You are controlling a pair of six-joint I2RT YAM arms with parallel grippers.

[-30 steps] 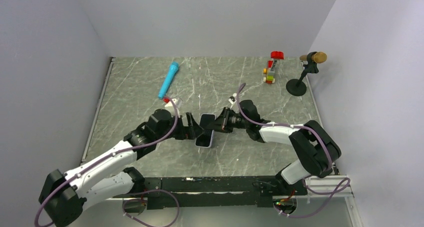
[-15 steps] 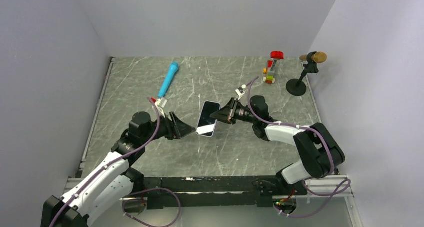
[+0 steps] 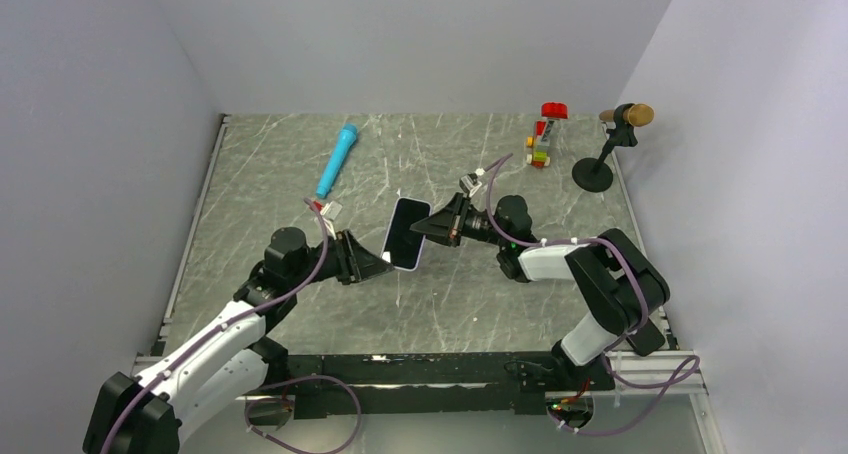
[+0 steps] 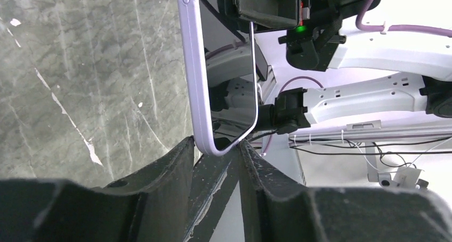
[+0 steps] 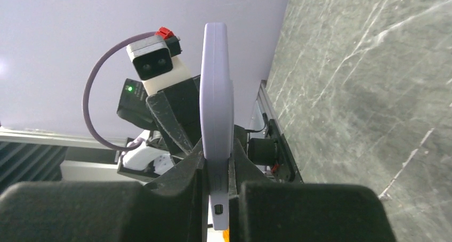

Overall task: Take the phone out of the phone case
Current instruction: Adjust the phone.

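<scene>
Your case is a thin lilac-grey shell with rounded corners, the dark glossy phone inside, held up between both arms. The right gripper pinches its edge tight; the left gripper straddles a corner, and you can't tell whether it grips

Lilac phone case; white-veined grey table.
</scene>
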